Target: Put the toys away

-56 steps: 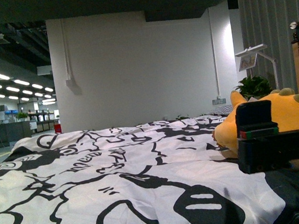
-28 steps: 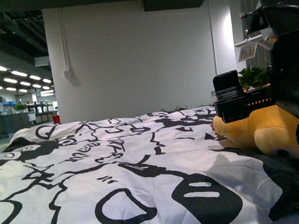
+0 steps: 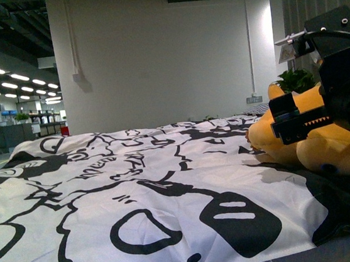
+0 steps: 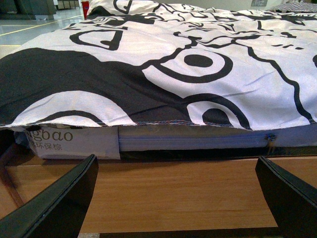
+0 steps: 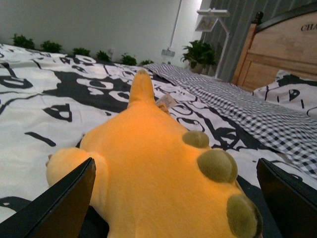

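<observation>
Toy: we've got the orange-yellow plush animal [image 5: 148, 163] lying on the black-and-white duvet [image 3: 138, 192], over on the bed's right side and not far from the wooden headboard [image 5: 277, 54]. Its olive back bumps face the right wrist camera.
Right gripper: the right gripper [image 5: 174, 163] is spread wide and holds nothing. One finger sits to each side of the plush body. We cannot tell whether either pad is touching the fur.
Left gripper: the left gripper [image 4: 176, 159] is also released and empty. It is down low, facing the wooden bed frame [image 4: 173, 193], well apart from the toy.
Feel: we judge it light, soft and squashy. The fur should give good friction, and nothing on it looks breakable. Expect it to compress a lot before the squeeze bites.
Where to hold: we'd go across the thick middle of the body, where the stuffing is fullest. The thin pointed end would let it dangle and swing.
Watch: the duvet is loose fabric right under the toy, so closing too low could pinch the cloth along with it.
</observation>
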Robot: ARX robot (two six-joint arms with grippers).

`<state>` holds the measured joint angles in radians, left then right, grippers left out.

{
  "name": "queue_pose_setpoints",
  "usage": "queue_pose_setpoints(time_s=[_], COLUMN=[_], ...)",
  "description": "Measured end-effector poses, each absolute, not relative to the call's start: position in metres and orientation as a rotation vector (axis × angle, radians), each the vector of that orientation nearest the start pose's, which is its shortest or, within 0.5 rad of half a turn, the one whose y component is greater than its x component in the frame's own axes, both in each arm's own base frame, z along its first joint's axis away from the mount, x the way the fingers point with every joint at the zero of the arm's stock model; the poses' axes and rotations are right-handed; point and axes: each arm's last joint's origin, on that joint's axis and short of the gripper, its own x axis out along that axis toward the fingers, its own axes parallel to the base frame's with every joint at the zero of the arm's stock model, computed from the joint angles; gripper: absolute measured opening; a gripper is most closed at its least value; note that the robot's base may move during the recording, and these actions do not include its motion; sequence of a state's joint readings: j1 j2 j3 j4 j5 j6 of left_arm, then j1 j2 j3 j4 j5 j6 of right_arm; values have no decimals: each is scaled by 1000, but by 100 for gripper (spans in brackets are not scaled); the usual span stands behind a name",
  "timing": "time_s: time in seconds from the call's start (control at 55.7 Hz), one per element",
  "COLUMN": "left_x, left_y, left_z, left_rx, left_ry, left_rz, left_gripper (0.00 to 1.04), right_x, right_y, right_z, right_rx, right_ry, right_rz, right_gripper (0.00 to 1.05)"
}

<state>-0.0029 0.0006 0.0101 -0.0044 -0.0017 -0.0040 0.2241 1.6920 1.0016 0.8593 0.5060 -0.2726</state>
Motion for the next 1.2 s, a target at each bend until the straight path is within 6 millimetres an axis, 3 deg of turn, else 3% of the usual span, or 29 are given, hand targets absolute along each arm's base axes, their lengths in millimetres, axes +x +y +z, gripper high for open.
queue_pose_setpoints(time_s=[0.233, 0.556, 0.897, 1.202], left_x=[97, 97, 97, 97], left_y=[0, 0, 0, 0], left_z=[166, 166, 166, 166], left_rx=[-4, -4, -4, -4], left_ry=[-5, -5, -5, -5], left_rz=[-1, -1, -1, -1], left_gripper=[98, 98, 98, 98], right_x=[371, 379, 380, 363], right_y=[62, 70, 75, 70], right_z=[258, 250, 249, 277], right_rx=[-213, -220, -176, -15], right_ry=[-45, 2, 21, 32], right_rz=[-313, -290, -167, 141], right_gripper=[98, 98, 48, 10])
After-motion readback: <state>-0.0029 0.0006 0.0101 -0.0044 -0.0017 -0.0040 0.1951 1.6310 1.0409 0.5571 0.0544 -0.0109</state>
